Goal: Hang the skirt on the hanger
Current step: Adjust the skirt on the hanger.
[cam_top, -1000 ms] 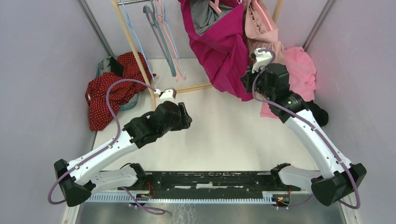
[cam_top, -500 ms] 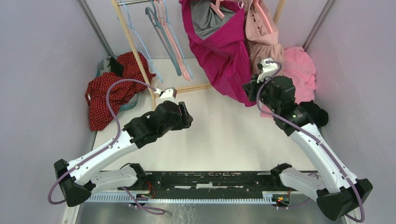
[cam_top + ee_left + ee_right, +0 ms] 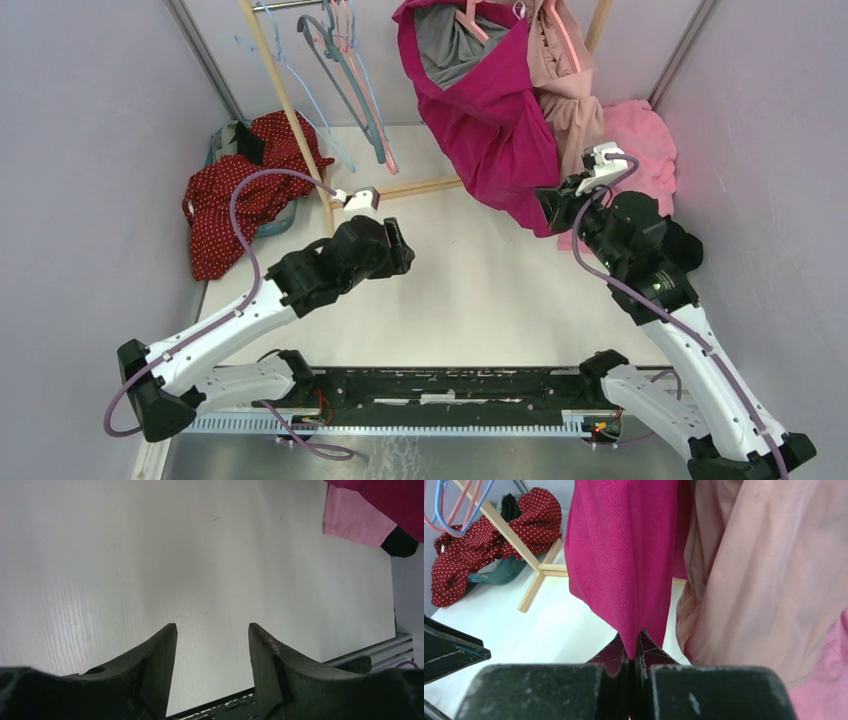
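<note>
A magenta skirt [image 3: 490,120] with grey lining hangs from a pink hanger [image 3: 466,14] at the top of the rack. My right gripper [image 3: 553,207] is shut on the skirt's lowest corner; the wrist view shows the fabric tip [image 3: 630,645] pinched between the jaws. My left gripper [image 3: 398,250] is open and empty over the white table, its fingers [image 3: 160,650] apart above bare surface.
A pale pink garment [image 3: 570,90] hangs right of the skirt, bright pink cloth [image 3: 645,150] lies behind it. Spare blue and pink hangers [image 3: 350,80] hang at the rack's left. A red dotted garment [image 3: 245,190] sits in a basket at the left. Wooden rack frame [image 3: 290,110].
My right gripper has pulled back and to the right with the skirt's corner, drawing the skirt down and rightward. The spare hangers swing. The left arm has not moved.
</note>
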`<action>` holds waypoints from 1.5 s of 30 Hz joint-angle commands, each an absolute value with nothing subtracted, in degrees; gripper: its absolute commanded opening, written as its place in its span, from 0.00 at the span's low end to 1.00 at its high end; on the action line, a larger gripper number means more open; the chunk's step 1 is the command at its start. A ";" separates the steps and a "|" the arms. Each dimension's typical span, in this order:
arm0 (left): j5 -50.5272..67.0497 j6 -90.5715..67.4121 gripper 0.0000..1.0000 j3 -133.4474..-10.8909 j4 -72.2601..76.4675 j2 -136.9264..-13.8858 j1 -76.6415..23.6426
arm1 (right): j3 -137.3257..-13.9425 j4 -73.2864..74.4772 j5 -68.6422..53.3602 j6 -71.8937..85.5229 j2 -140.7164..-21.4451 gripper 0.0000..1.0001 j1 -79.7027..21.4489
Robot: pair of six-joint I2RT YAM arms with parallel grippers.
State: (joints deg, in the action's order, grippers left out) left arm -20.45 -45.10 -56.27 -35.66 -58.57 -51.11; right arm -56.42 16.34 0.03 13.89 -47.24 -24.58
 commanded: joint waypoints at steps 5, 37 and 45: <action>-18.99 -42.13 0.61 -60.53 -31.47 -61.57 -50.85 | -54.85 16.72 0.25 15.48 -45.82 0.02 -24.27; -17.17 -42.01 0.61 -62.14 -29.13 -64.86 -50.89 | -47.22 21.53 0.50 17.14 -38.85 0.02 -24.33; -17.12 -42.01 0.61 -62.06 -29.03 -64.95 -50.84 | -46.10 18.38 -0.92 17.93 -42.07 0.11 -24.27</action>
